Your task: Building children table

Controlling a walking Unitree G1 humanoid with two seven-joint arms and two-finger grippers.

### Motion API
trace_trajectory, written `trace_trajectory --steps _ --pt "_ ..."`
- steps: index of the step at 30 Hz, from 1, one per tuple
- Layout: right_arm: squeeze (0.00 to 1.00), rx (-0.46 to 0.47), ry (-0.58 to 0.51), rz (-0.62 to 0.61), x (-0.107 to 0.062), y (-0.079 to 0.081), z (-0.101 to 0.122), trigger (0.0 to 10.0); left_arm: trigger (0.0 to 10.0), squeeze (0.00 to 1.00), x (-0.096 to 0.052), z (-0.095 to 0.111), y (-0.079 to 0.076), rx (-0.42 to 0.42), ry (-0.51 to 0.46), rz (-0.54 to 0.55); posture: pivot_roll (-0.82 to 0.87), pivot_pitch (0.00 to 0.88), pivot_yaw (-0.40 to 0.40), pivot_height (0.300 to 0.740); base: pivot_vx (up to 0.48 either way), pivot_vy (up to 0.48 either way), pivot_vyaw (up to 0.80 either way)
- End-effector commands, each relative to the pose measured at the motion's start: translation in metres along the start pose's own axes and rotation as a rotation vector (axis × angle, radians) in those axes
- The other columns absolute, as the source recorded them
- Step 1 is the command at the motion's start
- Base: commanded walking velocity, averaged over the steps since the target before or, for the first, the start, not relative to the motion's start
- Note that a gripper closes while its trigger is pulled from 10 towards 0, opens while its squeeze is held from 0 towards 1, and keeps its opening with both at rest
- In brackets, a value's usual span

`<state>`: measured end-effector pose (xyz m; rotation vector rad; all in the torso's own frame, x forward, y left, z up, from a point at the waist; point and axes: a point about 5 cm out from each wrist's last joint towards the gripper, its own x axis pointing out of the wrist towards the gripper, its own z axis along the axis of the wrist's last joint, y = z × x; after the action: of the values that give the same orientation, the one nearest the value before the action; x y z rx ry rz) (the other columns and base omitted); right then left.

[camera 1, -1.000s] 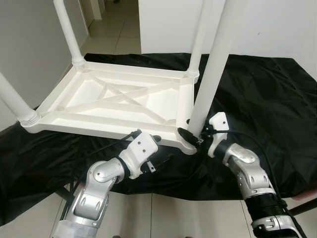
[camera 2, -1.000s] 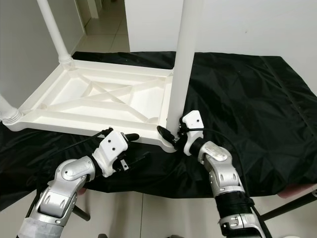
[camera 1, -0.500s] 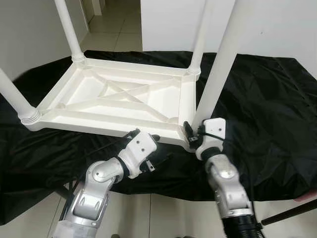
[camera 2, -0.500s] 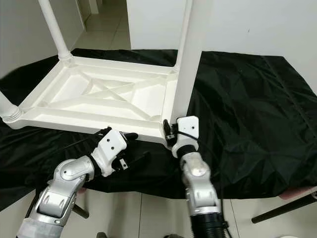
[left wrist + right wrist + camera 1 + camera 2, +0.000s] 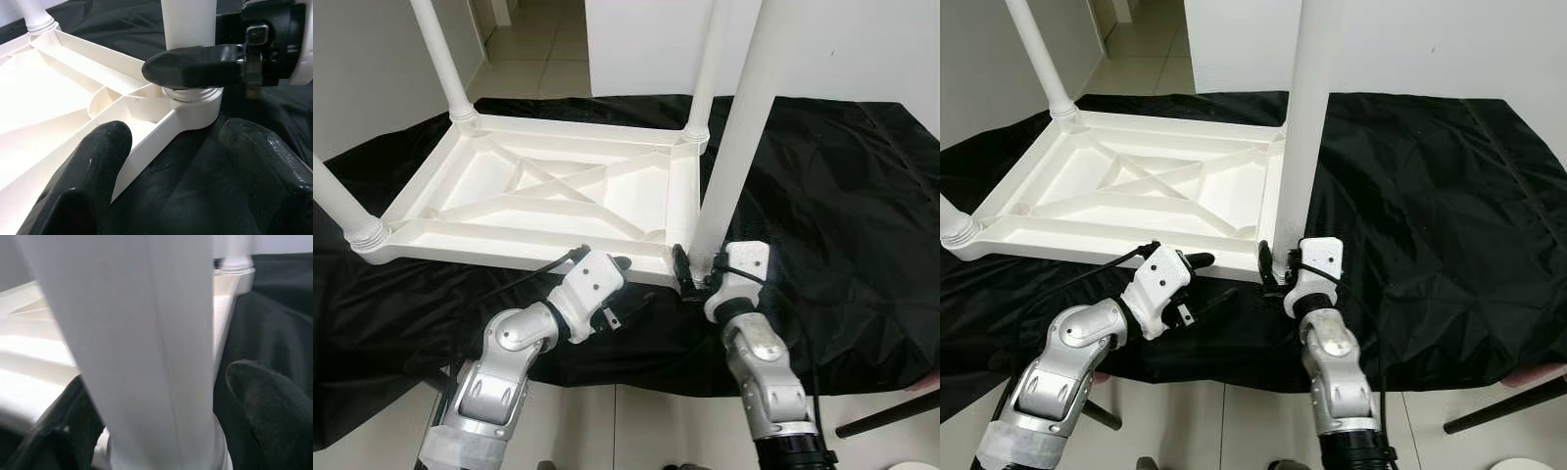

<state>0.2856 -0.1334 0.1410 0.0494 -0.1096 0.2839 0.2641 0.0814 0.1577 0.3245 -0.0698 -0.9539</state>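
Four legs up on the overturned white children's table [image 5: 558,196], lying on the black-draped counter [image 5: 842,196]. Right jaws [image 5: 697,277] open around the near-corner leg [image 5: 729,166], long axis vertical between them. Left jaws [image 5: 625,294] parted, empty, beside the rim.

The upturned children's table [image 5: 558,196] looks like smooth white moulded plastic with a soft sheen, and its round legs [image 5: 736,147] look the same. Under it lies a black cloth [image 5: 842,196], thin, creased and faintly shiny. The arms [image 5: 499,382] are brushed silver metal. Each hand has matt black fingers [image 5: 98,161] and a glossy white plastic casing [image 5: 592,284]. The floor [image 5: 636,431] is pale glossy tile.
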Motion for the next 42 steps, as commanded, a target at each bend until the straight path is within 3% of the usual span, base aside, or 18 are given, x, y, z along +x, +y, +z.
trace_trajectory --steps 1,3,4,9,20,21,22,23,24,29,30,31,42 --pt "0.14 0.014 0.011 0.048 -0.002 -0.002 0.001 10.0 10.0 0.00 -0.002 -0.002 0.004 -0.015 0.010 0.097 -0.07 0.109 0.053 0.740 0.000 0.000 0.00" --pt "0.14 0.014 0.011 0.048 -0.002 -0.002 0.001 10.0 10.0 0.00 -0.002 -0.002 0.004 -0.015 0.010 0.097 -0.07 0.109 0.053 0.740 0.000 0.000 0.00" --pt "0.00 -0.027 0.018 0.097 -0.003 -0.008 0.003 10.0 10.0 0.00 -0.003 -0.001 0.003 -0.020 0.005 0.093 -0.07 0.115 0.050 0.740 0.000 0.000 0.00" --pt "0.00 -0.141 0.024 0.328 0.000 -0.019 0.011 10.0 10.0 0.00 -0.006 0.002 -0.001 -0.056 -0.011 0.044 -0.08 0.137 0.054 0.740 0.000 0.000 0.00" --pt "0.00 -0.213 0.040 0.514 0.017 -0.021 0.014 10.0 10.0 0.00 -0.012 0.005 -0.013 -0.067 -0.034 -0.084 -0.07 0.139 0.059 0.740 0.000 0.000 0.00" --pt "0.00 -0.215 0.038 0.523 0.019 -0.021 0.013 4.9 10.0 0.00 -0.014 0.005 -0.014 -0.064 -0.033 -0.090 -0.07 0.138 0.064 0.740 0.000 0.000 0.00" --pt "0.00 -0.216 0.037 0.527 0.021 -0.020 0.013 1.1 10.0 0.00 -0.014 0.005 -0.014 -0.063 -0.031 -0.092 -0.07 0.138 0.064 0.740 0.000 0.000 0.00" --pt "0.00 -0.216 0.037 0.527 0.021 -0.020 0.013 1.1 10.0 0.00 -0.014 0.005 -0.014 -0.063 -0.031 -0.092 -0.07 0.138 0.064 0.740 0.000 0.000 0.00" --pt "0.00 -0.214 0.040 0.532 0.022 -0.021 0.013 0.0 10.0 0.00 -0.015 0.006 -0.014 -0.056 -0.028 -0.095 -0.07 0.133 0.070 0.740 0.000 0.000 0.00" --pt "0.00 -0.199 0.036 0.543 0.021 -0.025 0.012 0.0 10.0 0.00 -0.017 0.006 -0.014 -0.047 -0.021 -0.098 -0.07 0.129 0.074 0.740 0.000 0.000 0.00" --pt "0.00 -0.189 0.041 0.539 0.019 -0.026 0.011 7.7 10.0 0.00 -0.017 0.006 -0.012 -0.049 -0.020 -0.094 -0.07 0.127 0.076 0.740 0.000 0.000 0.00" --pt "0.00 -0.182 0.043 0.533 0.017 -0.026 0.011 10.0 10.0 0.00 -0.016 0.006 -0.011 -0.049 -0.019 -0.089 -0.07 0.127 0.076 0.740 0.000 0.000 0.00" --pt "0.00 -0.125 0.012 0.403 0.009 -0.015 0.010 10.0 10.0 0.00 -0.010 0.007 -0.011 -0.049 -0.030 -0.090 -0.10 0.132 0.069 0.740 0.000 0.000 0.00"
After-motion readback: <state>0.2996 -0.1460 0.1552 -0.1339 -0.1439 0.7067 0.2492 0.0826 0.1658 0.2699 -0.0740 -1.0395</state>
